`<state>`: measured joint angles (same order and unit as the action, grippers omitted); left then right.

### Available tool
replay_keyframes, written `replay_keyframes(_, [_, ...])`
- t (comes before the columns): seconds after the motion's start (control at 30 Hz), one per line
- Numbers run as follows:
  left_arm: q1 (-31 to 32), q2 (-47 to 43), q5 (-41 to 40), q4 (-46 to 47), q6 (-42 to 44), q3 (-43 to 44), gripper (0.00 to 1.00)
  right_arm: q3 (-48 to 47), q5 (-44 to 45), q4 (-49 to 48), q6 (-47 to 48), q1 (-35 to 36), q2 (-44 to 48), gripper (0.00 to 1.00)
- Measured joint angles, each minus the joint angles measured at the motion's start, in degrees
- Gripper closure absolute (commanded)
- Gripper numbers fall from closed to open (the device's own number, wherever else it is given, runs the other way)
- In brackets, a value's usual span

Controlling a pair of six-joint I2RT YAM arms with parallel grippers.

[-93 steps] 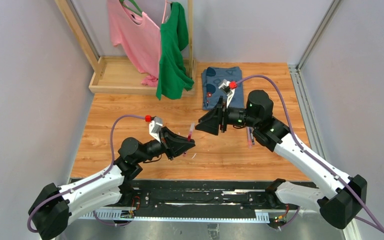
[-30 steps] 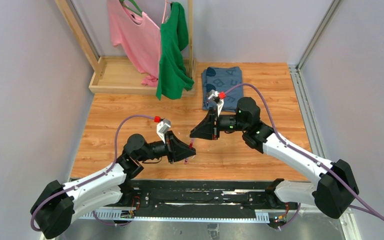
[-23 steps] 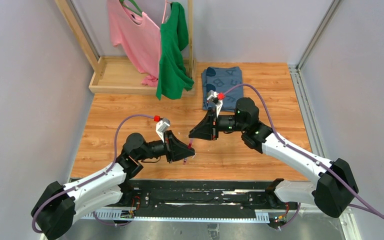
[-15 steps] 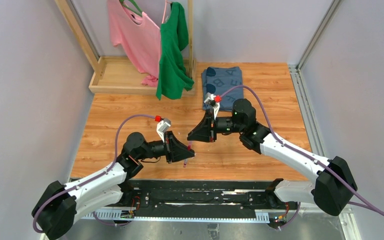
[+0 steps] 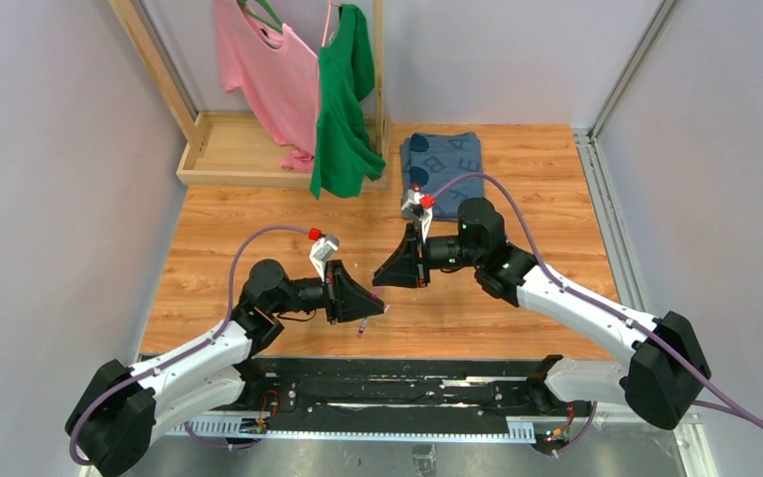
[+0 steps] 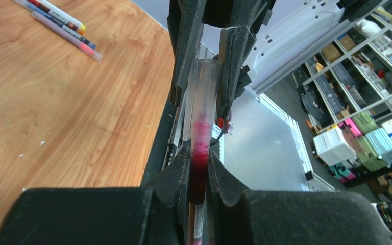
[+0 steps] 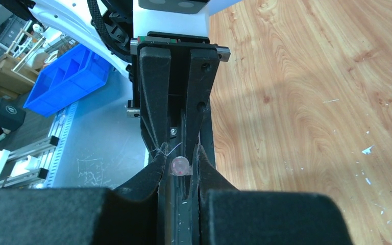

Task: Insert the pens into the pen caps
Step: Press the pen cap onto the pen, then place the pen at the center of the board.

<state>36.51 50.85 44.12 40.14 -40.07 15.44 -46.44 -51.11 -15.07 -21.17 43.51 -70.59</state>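
Holding dark red pen (image 6: pixel 199 178) in left gripper (image 6: pixel 200 159), right gripper (image 7: pixel 179 164) pinching clear cap (image 6: pixel 205 87) over its tip

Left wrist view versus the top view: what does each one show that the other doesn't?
Only the left wrist view clearly shows the left tool gripping a dark red pen, its tip inside a clear cap pinched by the right tool, and spare pens lying farther off. Only the top view shows a pink shirt and a green shirt hanging on a wooden rack, and a folded blue garment. Both show the wooden table and the two tools meeting.
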Motion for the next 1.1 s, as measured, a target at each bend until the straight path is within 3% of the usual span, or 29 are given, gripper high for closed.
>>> replay_keyframes(0.2, [0.00, -1.05, 0.76, -0.04, 3.54, 0.33, 1.00, -1.07, 3.37, -0.33, -6.01, 1.07, 1.18, 1.00])
replay_keyframes(0.4, [0.07, -1.55, -2.29, -0.28, 7.28, 0.33, 0.75, -1.53, 9.18, -0.55, -10.62, 1.49, 1.73, 1.00])
replay_keyframes(0.53, [-0.02, -1.55, -4.46, 0.92, 10.01, 0.55, 0.50, -1.84, 13.29, 3.69, -11.32, 1.46, 2.93, 0.99])
replay_keyframes(0.73, [-0.04, -2.32, -6.80, 3.87, 12.28, 0.50, 0.39, -1.92, 23.17, 12.00, -10.23, 1.29, 4.44, 1.00])
replay_keyframes(0.87, [-0.04, -4.52, -9.64, 2.36, 13.77, 0.07, 0.26, -2.84, 29.64, 18.14, -7.91, -0.35, 4.81, 0.99])
replay_keyframes(1.1, [-1.38, -9.33, -22.82, -7.58, 15.54, -1.09, 0.16, -9.31, 41.79, 35.87, -0.55, -10.80, 2.97, 1.00])
